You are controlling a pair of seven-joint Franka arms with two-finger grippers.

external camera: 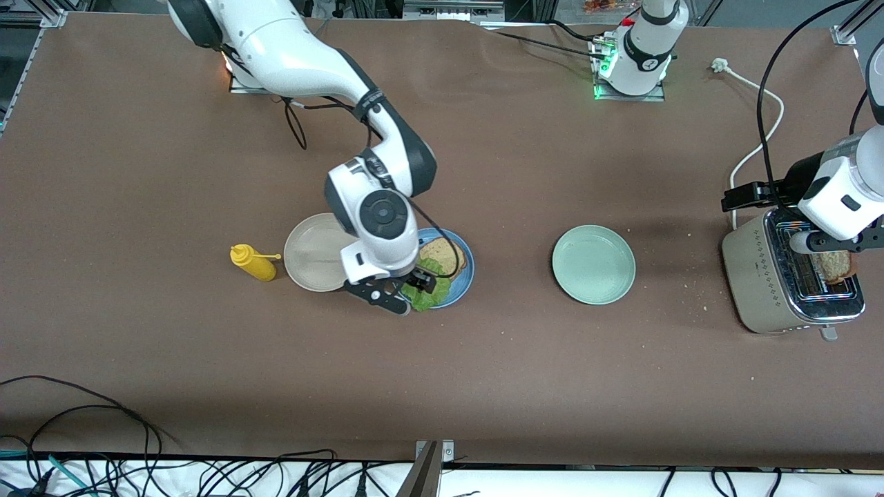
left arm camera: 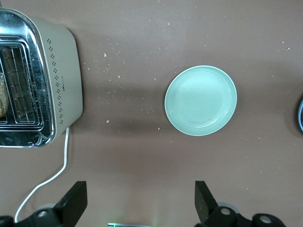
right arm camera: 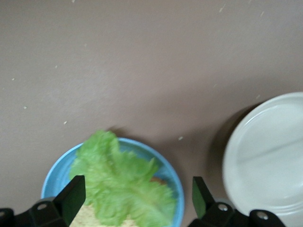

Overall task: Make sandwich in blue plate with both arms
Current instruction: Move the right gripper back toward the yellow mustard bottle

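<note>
Ruffled lettuce [external camera: 427, 290] tops speckled toast [external camera: 442, 254], blue plate [external camera: 461, 284].

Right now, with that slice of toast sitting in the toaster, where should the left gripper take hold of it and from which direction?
Grip the toast by its top crust edge, coming straight down from above. It stands upright in the slot of the toaster, so only that upper edge is exposed. The left gripper is open; its fingers would likely close across the slice's flat faces.
</note>
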